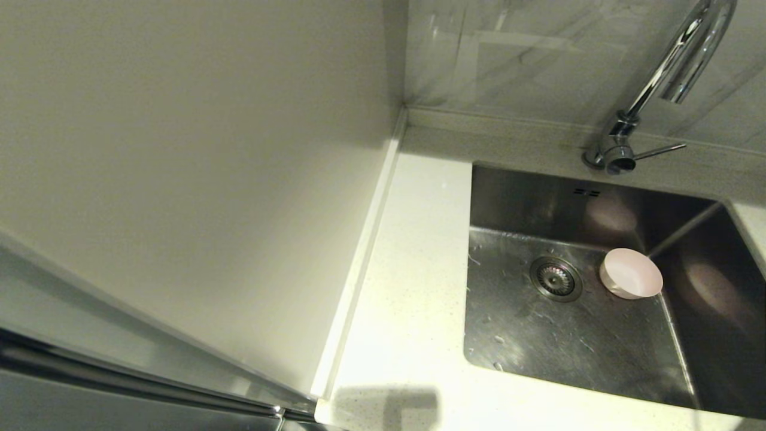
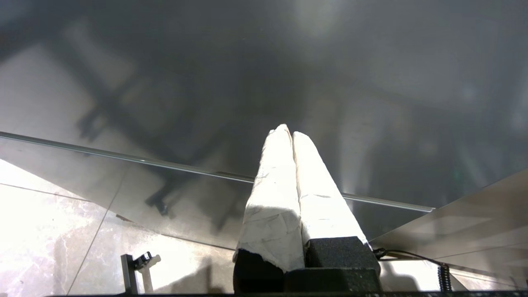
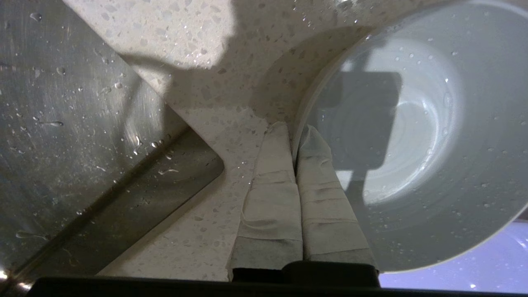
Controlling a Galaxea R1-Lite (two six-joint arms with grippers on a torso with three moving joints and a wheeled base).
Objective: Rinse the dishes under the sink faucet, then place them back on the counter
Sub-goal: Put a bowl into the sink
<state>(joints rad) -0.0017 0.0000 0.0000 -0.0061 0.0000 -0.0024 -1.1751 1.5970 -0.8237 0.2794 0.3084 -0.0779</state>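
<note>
The right tool point(image 3: 293, 132) is clenched on the near rim of the pale blue-grey bowl point(image 3: 416, 136), one finger inside and one outside; the bowl sits mouth-up on the speckled worktop point(image 3: 206, 53) beside the sink point(image 3: 62, 123), with the lilac plate point(image 3: 474, 268) at its edge. In the basin, the pink bowl point(image 1: 631, 273) stands upright by the drain strainer point(image 1: 555, 278), its mouth facing up, below the faucet point(image 1: 664, 78). The left tool point(image 2: 292, 134) hangs pressed closed, holding nothing.
</note>
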